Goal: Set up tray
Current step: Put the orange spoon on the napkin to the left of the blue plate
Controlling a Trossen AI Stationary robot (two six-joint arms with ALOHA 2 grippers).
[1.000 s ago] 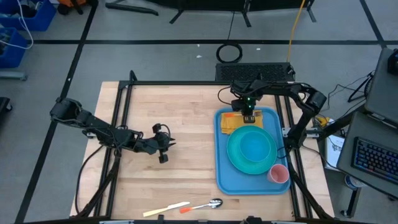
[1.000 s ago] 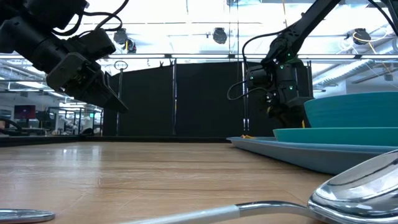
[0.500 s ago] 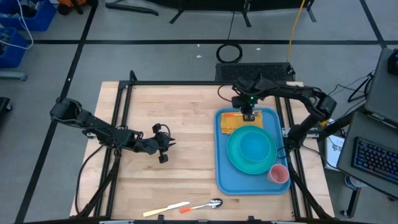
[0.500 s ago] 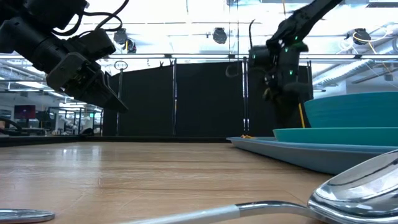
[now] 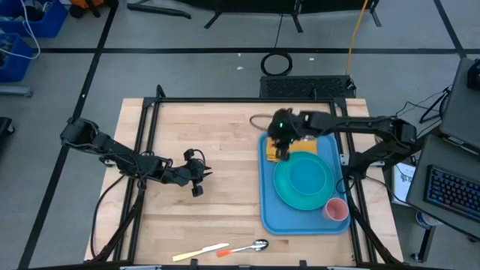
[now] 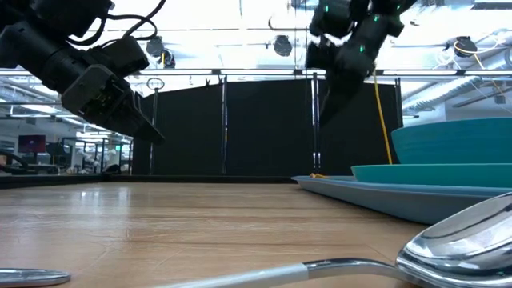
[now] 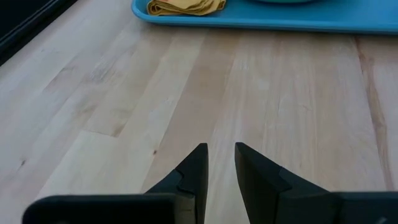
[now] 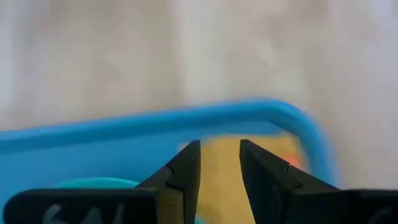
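Note:
The bright-blue tray (image 5: 268, 202) lies on the table's right side. It carries a round turquoise plate (image 5: 304, 180), a pink cup (image 5: 335, 209) at its near right corner and a folded yellow napkin (image 5: 300, 146) at its far end. My right gripper (image 5: 283, 152) hangs high over the tray's far left corner, fingers a narrow gap apart, holding nothing; its wrist view shows the tray rim (image 8: 124, 127) and the napkin (image 8: 221, 168) below. My left gripper (image 5: 202, 175) hovers over the table's middle, empty, fingers slightly apart (image 7: 220, 148).
A yellow-handled knife (image 5: 201, 252) and a spoon (image 5: 251, 246) lie at the table's near edge, the spoon looming large in the low view (image 6: 448, 244). Bare wood stretches between my left gripper and the tray (image 7: 280, 22). A black metal frame borders the table.
My right gripper has risen well above the tray and swung toward the table's left, from over the napkin at the tray's far end to over the tray's far left corner. The napkin has stayed on the tray.

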